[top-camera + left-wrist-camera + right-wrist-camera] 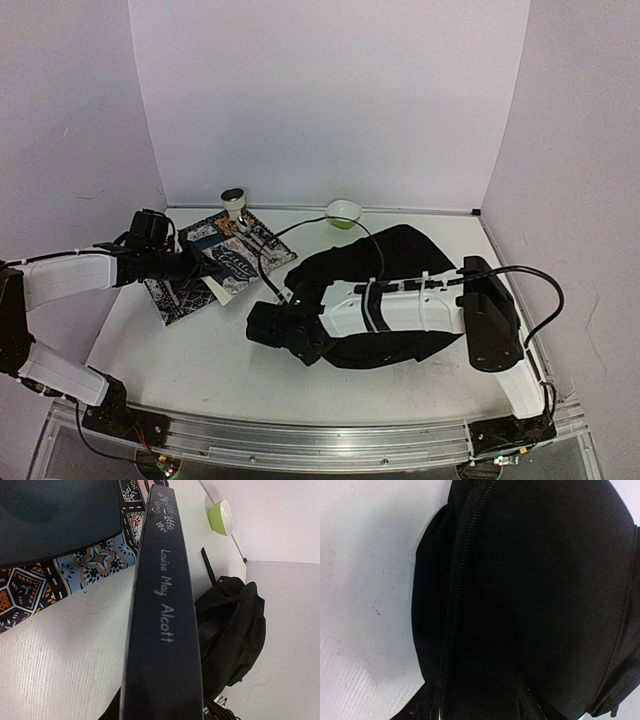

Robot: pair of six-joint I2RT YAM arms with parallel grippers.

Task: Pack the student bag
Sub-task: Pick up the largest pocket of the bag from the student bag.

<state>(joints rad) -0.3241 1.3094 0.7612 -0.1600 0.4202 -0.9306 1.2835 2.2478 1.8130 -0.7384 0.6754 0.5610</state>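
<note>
1. Right wrist view is giving you mostly black weave. The right gripper (265,328) is poised at the near-left end of the student bag (400,255). Its jaws are hiding against the dark cloth, so you cannot tell whether they are spread or pinching.
2. You are dealing with soft, floppy fabric here, probably light and slumping. The ridge along the zip (457,580) is looking like your best place to pinch.
3. Top external is showing you the bag lying right of centre on the table (200,370), under the right arm. Neither wrist view is giving you the whole of it.
4. Further left, the left gripper (195,266) is pinching a stiff book (165,630) above the patterned mat (175,300). Only the left wrist view is reading you the spine: Louisa May Alcott.
5. Farthest back, a green bowl (343,212) is sitting near the rear wall.
</note>
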